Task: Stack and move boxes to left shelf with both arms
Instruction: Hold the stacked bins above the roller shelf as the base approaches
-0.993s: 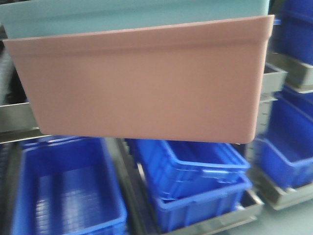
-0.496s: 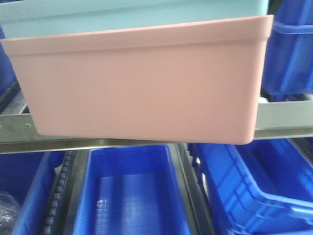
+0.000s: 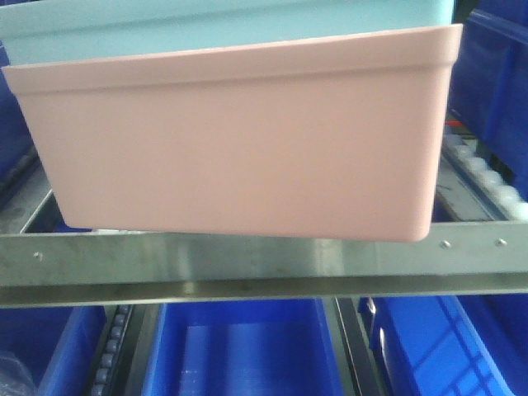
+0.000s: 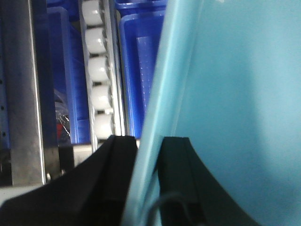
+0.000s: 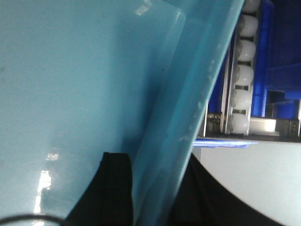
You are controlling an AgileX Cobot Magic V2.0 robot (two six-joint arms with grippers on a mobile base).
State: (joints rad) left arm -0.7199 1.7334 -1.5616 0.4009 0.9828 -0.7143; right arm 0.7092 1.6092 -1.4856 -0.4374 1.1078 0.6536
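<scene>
Our left pincer (image 4: 148, 143) is clamped on a wall of the light blue plastic bin (image 4: 235, 94); our right pincer (image 5: 153, 162) pinches it too. We see it inside the salmon pink plastic bin (image 3: 239, 140), right by the shelf's flat steel bar (image 3: 247, 268).

You see the light blue box (image 3: 223, 25) nested in the pink box (image 3: 239, 140), both open-topped and slightly tilted. The pink bottom edge sits just over the steel shelf's (image 3: 74, 272) flat front bar (image 3: 247, 264), with white rollers (image 3: 487, 177) at the right.
</scene>
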